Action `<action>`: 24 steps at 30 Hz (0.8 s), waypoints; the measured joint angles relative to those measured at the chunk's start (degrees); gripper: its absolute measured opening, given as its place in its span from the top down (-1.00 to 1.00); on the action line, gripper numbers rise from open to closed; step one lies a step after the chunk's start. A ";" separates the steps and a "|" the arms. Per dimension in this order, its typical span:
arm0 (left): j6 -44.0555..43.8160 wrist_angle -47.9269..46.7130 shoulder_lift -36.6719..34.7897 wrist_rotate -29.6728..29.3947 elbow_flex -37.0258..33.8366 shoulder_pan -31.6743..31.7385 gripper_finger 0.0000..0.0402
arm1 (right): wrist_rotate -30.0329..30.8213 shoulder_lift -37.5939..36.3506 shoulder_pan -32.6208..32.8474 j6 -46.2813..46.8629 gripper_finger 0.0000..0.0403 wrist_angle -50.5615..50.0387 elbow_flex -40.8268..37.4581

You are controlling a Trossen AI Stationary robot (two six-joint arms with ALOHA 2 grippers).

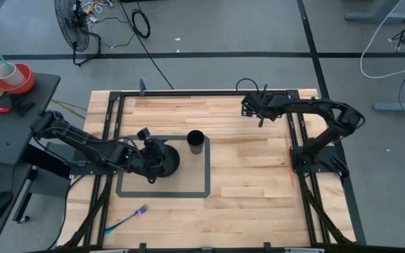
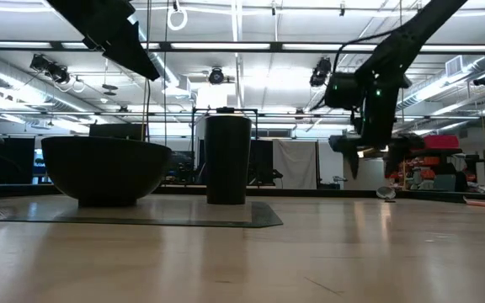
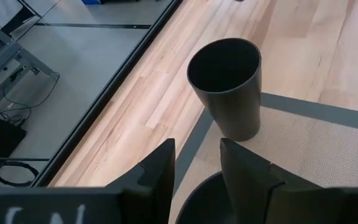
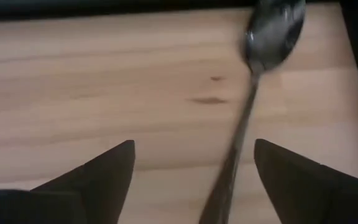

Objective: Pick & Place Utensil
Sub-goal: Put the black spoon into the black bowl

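A metal spoon (image 4: 247,118) lies flat on the wooden table near its far right corner, bowl end (image 4: 275,28) pointing away from my right gripper (image 4: 193,144). That gripper (image 1: 260,112) hangs open just above the table (image 2: 367,164), one finger on either side of the spoon's handle, touching nothing. A black cup (image 1: 195,141) and a black bowl (image 1: 164,160) stand on a grey mat. My left gripper (image 3: 197,162) hovers over the bowl (image 3: 194,199), fingers open, pointing toward the cup (image 3: 225,87).
A blue and purple utensil (image 1: 127,219) lies on the table near its near left corner. The grey mat with a dark border (image 1: 188,191) sits left of centre. Black metal rails (image 1: 295,133) frame the table. Bare wood lies between the cup and the right arm.
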 joint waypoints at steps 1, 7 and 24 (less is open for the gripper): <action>0.02 0.00 0.00 0.00 0.00 0.00 0.34 | -0.03 0.94 -0.41 0.73 -0.56 -0.15 0.00; 0.04 -0.03 0.02 0.00 0.00 0.00 0.34 | -1.40 5.11 -3.08 2.54 -0.26 -0.56 0.00; 0.11 -0.10 0.02 0.61 0.00 0.00 0.34 | -4.28 8.04 -5.62 7.33 -0.02 0.81 -1.81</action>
